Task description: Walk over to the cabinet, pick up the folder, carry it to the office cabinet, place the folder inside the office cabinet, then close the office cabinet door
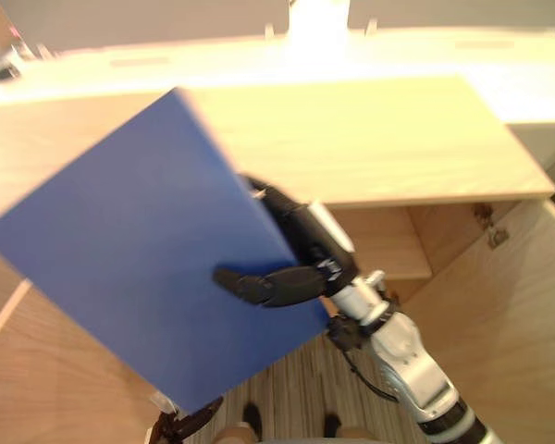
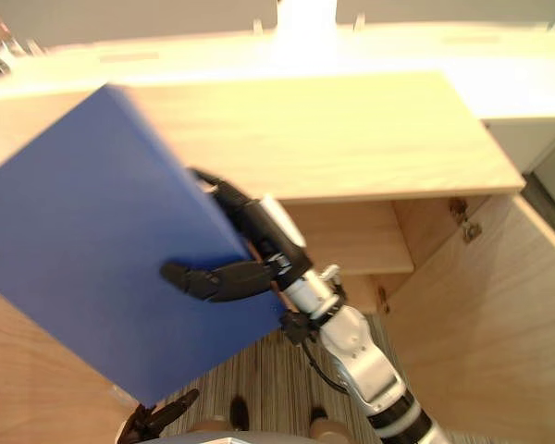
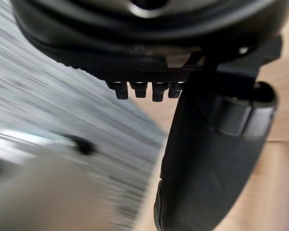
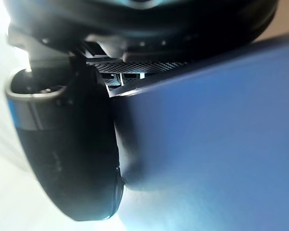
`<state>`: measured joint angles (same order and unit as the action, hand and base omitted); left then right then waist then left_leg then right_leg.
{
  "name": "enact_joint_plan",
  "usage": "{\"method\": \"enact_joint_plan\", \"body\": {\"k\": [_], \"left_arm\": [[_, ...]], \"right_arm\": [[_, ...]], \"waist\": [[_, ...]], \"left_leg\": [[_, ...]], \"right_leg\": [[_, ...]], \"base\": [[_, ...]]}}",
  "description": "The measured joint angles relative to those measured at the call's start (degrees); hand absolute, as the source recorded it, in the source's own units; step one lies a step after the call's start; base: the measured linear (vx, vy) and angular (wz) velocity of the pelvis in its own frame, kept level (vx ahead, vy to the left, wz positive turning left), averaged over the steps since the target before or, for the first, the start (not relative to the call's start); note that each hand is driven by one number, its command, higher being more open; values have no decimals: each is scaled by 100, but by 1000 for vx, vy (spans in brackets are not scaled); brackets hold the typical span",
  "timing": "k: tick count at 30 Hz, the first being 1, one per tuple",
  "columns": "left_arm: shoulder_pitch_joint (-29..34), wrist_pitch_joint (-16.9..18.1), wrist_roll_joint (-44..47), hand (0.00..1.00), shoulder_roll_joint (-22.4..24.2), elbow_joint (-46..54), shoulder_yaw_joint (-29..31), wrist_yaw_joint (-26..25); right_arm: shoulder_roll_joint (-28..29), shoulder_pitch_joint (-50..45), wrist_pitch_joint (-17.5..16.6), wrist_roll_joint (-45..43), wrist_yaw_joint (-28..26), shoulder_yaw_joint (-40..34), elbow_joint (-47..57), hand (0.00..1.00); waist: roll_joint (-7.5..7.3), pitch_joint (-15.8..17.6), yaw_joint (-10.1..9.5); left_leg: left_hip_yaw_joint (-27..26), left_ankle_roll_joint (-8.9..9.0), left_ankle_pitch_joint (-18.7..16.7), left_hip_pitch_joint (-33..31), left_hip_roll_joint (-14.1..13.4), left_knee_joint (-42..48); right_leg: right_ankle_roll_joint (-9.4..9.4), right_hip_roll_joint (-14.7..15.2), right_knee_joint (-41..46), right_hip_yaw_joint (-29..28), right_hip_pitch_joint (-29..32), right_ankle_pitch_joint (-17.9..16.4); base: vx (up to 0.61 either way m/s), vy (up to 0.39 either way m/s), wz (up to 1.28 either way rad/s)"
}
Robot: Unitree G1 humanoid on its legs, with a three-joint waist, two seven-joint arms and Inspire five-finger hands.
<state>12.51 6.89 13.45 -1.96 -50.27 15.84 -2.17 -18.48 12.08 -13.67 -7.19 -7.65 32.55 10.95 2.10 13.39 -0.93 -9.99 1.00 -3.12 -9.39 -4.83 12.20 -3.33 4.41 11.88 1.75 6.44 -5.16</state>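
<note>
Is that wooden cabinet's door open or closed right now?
Open. The cabinet door stands swung out on the right, hinges exposed, and the inside shelf shows. The right hand holds the blue folder outside it.

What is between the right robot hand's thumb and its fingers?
The flat blue folder: the right robot hand pinches its edge, thumb on the upper face, fingers behind, seen in both eye views.

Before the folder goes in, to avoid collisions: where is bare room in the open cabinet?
The inner shelf under the cabinet top looks bare, left of the open door. The folder in the right hand hides the left side.
</note>
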Motion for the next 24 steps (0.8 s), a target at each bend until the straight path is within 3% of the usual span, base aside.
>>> {"method": "enact_joint_plan", "body": {"k": [2, 5, 10, 13, 17, 20, 24], "left_arm": [[-327, 35, 13, 100, -123, -129, -134, -8], [-691, 160, 15, 100, -305, -126, -243, -29], [-1381, 211, 25, 100, -412, -137, -531, -77], [-1773, 222, 113, 100, -322, -54, -721, -47], [-1863, 236, 183, 100, -39, 689, -716, -46], [-1866, 236, 391, 100, 41, 1166, -704, -169], [-1889, 246, 668, 100, 218, 1636, -671, -294]], "right_arm": [[2, 425, 103, 323, 42, 241, -449, 0], [4, 773, 225, 719, 90, 456, -844, 0], [107, 1045, 295, 834, 412, 148, -1325, 0], [342, 1162, 397, 764, 554, -390, -1735, 0], [849, 1432, 476, -144, 1041, -1518, -1795, 0], [1159, 2082, 377, -1206, 1774, -2504, -1796, 0], [1211, 2740, 150, -1908, 2606, -3453, -1827, 0]], "waist": [[124, 475, -24], [192, 848, -46], [252, 1092, -49], [264, 1141, -49], [260, 1226, -128], [260, 1296, -183], [262, 1339, -303]], "left_leg": [[-2, 14, -272, -644, -114, 758], [-37, 11, -474, -1367, -183, 1450], [31, -14, -534, -2424, -254, 2126], [153, -65, -593, -3024, -294, 2565], [225, -62, -695, -3669, -326, 2945], [318, -97, -668, -4065, -360, 3157], [366, -99, -665, -4349, -385, 3276]], "right_leg": [[18, -32, 705, -29, 654, -214], [27, -18, 1586, -147, 1524, -495], [45, -18, 2325, -144, 2622, -613], [58, 8, 2786, -48, 3156, -744], [76, 69, 3237, 66, 3781, -910], [115, 76, 3460, 157, 4120, -938], [127, 76, 3572, 183, 4374, -945]], "base": [[-260, 2, -7], [-254, 15, -14], [-127, -6, 0], [-84, -2, 14], [-77, -14, 12], [-41, -25, 9], [-7, -3, 1]]}}
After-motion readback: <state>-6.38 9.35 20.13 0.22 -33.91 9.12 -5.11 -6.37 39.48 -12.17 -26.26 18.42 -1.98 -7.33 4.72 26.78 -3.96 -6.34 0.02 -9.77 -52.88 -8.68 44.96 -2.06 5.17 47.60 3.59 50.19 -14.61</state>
